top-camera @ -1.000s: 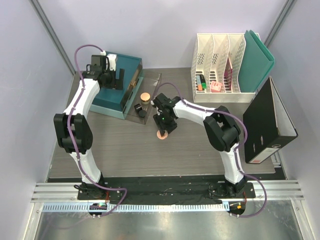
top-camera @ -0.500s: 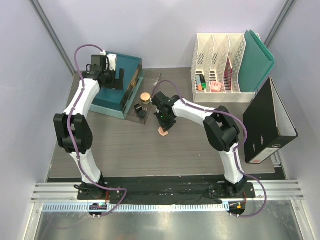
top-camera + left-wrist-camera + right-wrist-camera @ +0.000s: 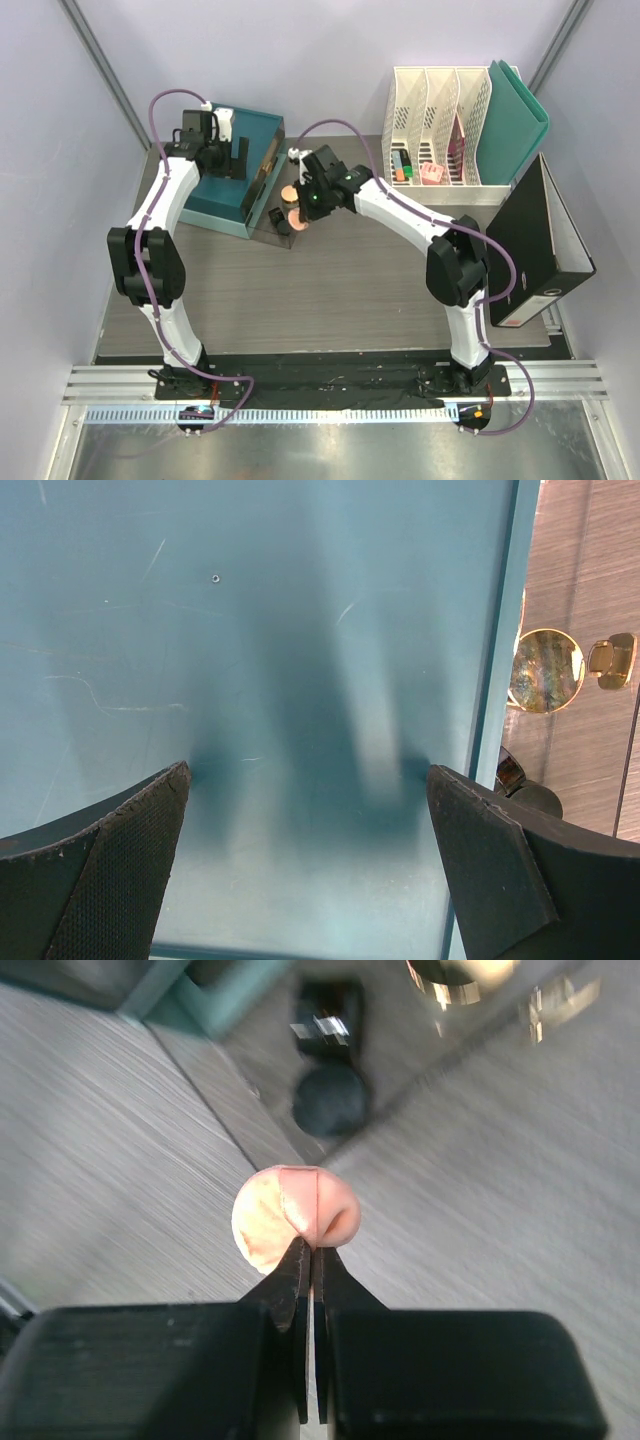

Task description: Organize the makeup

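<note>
Makeup is gathered toward the far edge of the table (image 3: pixel 300 290), where a round pink powder puff is pinched by its rim in the closed right gripper (image 3: pixel 308 1250), near black jars (image 3: pixel 330 1100) lying in a clear tray (image 3: pixel 265 232) beside a teal box (image 3: pixel 250 630). The left gripper (image 3: pixel 305 810) is held wide open over that box. White file holders (image 3: pixel 440 130) are stood at the far right corner and a black binder (image 3: pixel 535 245) is laid along the right edge, its spine label too small to be read.
</note>
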Controlling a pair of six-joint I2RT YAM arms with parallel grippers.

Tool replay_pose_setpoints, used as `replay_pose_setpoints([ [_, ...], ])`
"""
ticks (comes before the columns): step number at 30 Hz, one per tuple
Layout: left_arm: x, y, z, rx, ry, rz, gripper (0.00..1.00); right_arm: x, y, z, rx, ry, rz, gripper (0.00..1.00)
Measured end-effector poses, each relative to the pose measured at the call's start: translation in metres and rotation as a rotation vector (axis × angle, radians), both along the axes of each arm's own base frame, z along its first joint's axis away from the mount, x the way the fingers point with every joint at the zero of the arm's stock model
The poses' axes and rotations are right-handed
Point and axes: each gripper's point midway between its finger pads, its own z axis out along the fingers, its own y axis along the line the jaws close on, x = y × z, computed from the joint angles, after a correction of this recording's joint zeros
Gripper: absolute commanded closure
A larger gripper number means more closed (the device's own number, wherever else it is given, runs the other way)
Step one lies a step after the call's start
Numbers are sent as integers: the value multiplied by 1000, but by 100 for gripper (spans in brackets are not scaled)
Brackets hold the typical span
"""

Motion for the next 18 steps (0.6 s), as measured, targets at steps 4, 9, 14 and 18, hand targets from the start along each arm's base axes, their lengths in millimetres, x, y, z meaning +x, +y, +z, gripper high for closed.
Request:
replay_pose_setpoints([
  [4, 0, 0, 0, 1, 0, 0, 0, 16, 20, 35, 97, -60, 22, 99],
  [9, 0, 0, 0, 1, 0, 0, 0, 43, 55, 59, 212, -106, 27, 96],
  [14, 0, 1, 0, 5, 0, 2, 0, 62, 80, 28, 250, -53, 11, 82],
  [18, 0, 1, 1, 5, -1, 2, 0, 61, 82, -18, 212, 42, -27, 61],
])
